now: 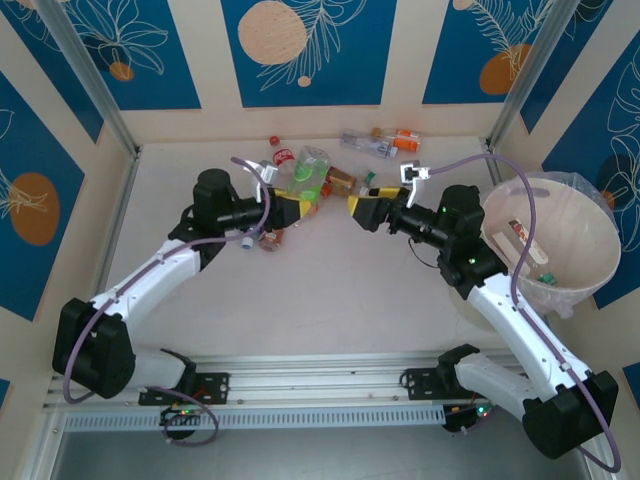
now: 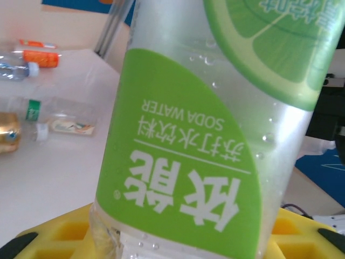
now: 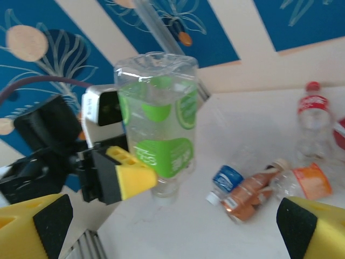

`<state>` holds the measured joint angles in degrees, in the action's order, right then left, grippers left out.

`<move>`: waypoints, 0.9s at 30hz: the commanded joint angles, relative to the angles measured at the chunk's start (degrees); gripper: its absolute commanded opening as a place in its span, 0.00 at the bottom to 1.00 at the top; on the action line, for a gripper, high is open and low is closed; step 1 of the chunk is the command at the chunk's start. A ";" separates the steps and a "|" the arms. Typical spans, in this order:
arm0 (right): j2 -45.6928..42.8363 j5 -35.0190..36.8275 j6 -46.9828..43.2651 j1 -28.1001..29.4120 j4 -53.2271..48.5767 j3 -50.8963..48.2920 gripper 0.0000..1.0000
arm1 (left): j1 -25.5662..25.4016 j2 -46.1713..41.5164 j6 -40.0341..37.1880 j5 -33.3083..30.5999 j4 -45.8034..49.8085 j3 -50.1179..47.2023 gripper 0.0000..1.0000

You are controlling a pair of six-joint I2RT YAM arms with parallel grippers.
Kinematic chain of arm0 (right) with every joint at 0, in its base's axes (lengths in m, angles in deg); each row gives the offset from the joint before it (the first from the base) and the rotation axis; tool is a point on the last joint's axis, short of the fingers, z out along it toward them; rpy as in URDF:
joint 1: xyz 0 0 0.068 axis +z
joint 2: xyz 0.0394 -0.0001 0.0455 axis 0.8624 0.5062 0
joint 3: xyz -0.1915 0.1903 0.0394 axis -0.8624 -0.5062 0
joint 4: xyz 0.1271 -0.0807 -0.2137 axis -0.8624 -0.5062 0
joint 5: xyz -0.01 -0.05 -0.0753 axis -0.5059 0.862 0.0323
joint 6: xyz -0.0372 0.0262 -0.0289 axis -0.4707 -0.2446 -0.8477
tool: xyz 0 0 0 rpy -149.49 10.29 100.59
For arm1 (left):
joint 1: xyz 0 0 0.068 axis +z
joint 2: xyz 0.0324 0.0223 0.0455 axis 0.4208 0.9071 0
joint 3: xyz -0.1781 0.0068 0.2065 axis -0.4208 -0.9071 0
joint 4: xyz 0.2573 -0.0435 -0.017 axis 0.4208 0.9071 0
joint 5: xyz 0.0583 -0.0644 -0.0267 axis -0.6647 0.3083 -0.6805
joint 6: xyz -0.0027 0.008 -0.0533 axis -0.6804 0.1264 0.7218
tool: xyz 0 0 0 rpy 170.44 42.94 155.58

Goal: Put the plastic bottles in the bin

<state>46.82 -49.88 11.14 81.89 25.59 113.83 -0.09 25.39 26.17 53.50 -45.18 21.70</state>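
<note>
A clear plastic bottle with a lime-green label [image 1: 312, 175] [image 2: 183, 162] [image 3: 159, 121] is lifted off the table, cap end down, and my left gripper [image 1: 303, 207] [image 2: 180, 245] is shut on its lower part. In the right wrist view one yellow finger [image 3: 132, 178] of that gripper presses the bottle's side. My right gripper [image 1: 352, 205] [image 3: 172, 232] stands open just right of the bottle, nothing between its fingers. The bin [image 1: 590, 215], a round pale tub with a clear liner, sits at the far right. More plastic bottles lie behind: a red-capped one [image 1: 281, 156] [image 3: 314, 116] and a brown one [image 1: 341, 183] [image 3: 250, 195].
Two bottles, one clear [image 1: 366, 144] and one orange-capped [image 1: 405, 140], lie near the back wall. A blue-labelled bottle [image 3: 225, 181] and an orange-labelled one [image 3: 310, 182] lie by the brown one. Metal frame posts [image 1: 85, 75] stand at the back corners. Bare table lies in front of both grippers.
</note>
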 commanded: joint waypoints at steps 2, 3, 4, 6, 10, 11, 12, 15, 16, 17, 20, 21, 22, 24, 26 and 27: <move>0.51 -4.58 1.13 0.64 3.78 -0.18 0.99 | -1.11 2.23 4.91 7.63 -7.65 0.85 0.00; 0.74 -4.31 1.33 0.90 4.04 -0.10 0.99 | -1.60 2.67 4.85 8.82 -7.25 1.48 0.00; 1.13 -4.35 1.53 1.09 4.52 0.03 0.99 | -2.04 2.92 4.74 9.98 -6.88 2.01 0.00; 2.12 -4.62 1.51 1.66 5.88 0.37 0.99 | -3.25 3.60 4.63 12.79 -6.73 3.00 0.00; 3.96 -3.47 0.16 2.78 6.02 1.98 0.99 | -5.49 4.09 3.91 16.92 -6.95 4.26 0.00; 4.23 -3.09 -0.12 2.94 6.09 2.18 0.99 | -5.98 4.18 3.67 17.69 -6.84 4.53 0.00; 4.61 -3.03 -0.52 3.14 6.34 2.36 0.99 | -6.54 4.24 3.52 18.59 -6.69 4.80 0.00; 5.40 -4.96 -1.96 3.38 8.10 2.37 0.99 | -7.90 4.57 2.51 20.23 -5.95 5.40 0.00; 5.59 -5.51 -2.30 3.38 8.68 2.37 0.99 | -8.36 4.70 2.38 20.79 -5.77 5.69 0.00; 5.69 -6.35 -2.46 3.36 9.68 2.14 0.99 | -8.60 4.95 2.39 21.36 -5.76 6.02 0.00; 5.71 -9.03 -2.05 3.45 14.09 1.08 0.99 | -9.28 5.90 2.41 23.35 -5.41 7.03 0.00; 5.60 -10.13 -1.96 3.45 15.40 0.88 1.00 | -9.42 6.10 2.55 23.93 -5.41 7.36 0.00; 5.48 -10.77 -1.97 3.58 16.14 0.79 1.00 | -9.61 6.19 2.44 24.15 -5.41 7.46 0.00; 5.52 -11.01 -2.39 3.58 16.21 1.04 0.97 | -9.80 6.10 2.07 24.58 -5.34 7.48 0.00; 5.42 -10.99 -2.66 3.54 16.00 1.18 0.91 | -9.96 5.98 0.99 24.78 -4.47 7.70 0.00; 5.42 -10.86 -2.73 3.59 15.95 1.14 0.85 | -9.97 5.88 0.36 24.27 -3.58 7.80 0.00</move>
<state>52.42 -59.21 9.52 85.15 39.28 114.18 -9.37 31.33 29.15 75.09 -48.78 27.12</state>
